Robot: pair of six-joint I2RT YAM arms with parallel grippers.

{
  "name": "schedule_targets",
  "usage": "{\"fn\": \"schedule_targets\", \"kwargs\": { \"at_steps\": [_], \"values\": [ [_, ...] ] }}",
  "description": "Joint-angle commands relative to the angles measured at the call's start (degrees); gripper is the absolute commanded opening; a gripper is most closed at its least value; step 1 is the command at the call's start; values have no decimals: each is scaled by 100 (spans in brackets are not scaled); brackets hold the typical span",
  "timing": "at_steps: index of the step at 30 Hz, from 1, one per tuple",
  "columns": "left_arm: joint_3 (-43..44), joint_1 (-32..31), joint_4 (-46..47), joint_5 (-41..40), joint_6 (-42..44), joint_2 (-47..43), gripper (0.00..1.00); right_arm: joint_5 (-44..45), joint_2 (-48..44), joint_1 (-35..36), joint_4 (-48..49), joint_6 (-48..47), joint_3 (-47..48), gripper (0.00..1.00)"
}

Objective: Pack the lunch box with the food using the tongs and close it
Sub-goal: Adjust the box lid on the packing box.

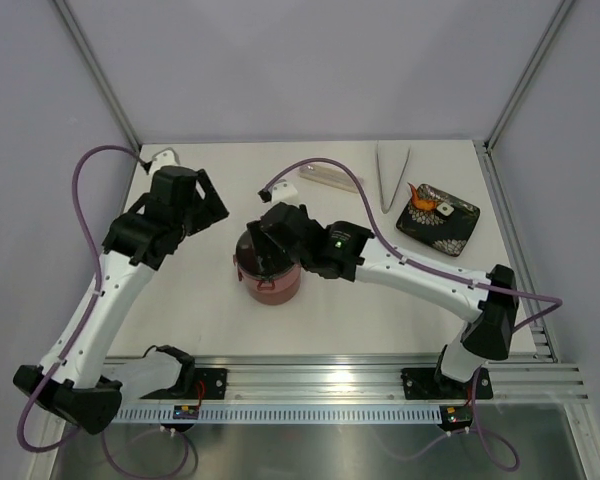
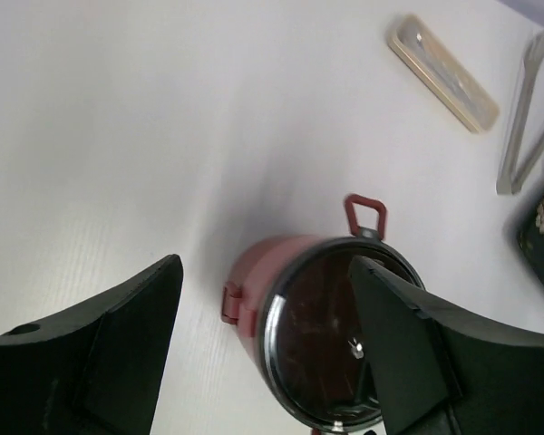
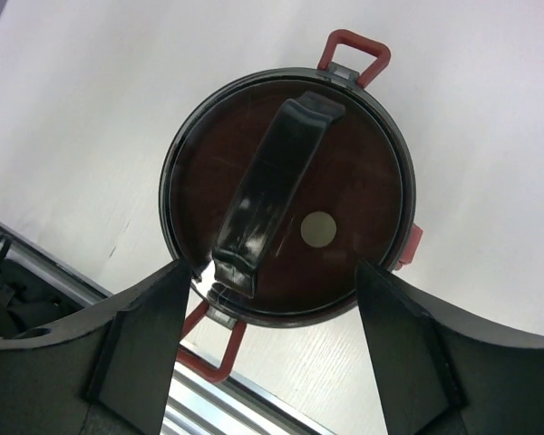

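Top external view: the lunch box (image 1: pixel 272 290) sits mid-frame, lid (image 3: pixel 344 154) on, red latches (image 3: pixel 354 50) sticking out. At upper right the food (image 1: pixel 421 198) lies on the tray (image 1: pixel 460 228), tongs (image 1: pixel 391 175) beside it. My left gripper (image 2: pixel 267 263) and right gripper (image 3: pixel 272 267) gape wide, empty. I judge packing not yet begun.
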Motion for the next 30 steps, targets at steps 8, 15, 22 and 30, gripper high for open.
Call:
{"fn": "schedule_targets", "kwargs": {
  "at_steps": [8, 15, 22, 30],
  "values": [
    [-1363, 1419, 617, 1649, 88, -458, 77, 397, 1151, 27, -651, -419, 1282, 74],
    [-1768, 1437, 828, 2202, 158, -327, 76, 265, 914, 35, -256, -902, 948, 47],
    [-1988, 1437, 889, 2265, 237, -318, 75, 222, 782, 18, -238, -1140, 895, 37],
    [-2102, 1429, 1039, 2458, 264, -204, 75, 19, 712, -8, -142, -1184, 825, 30]
  ]
}}
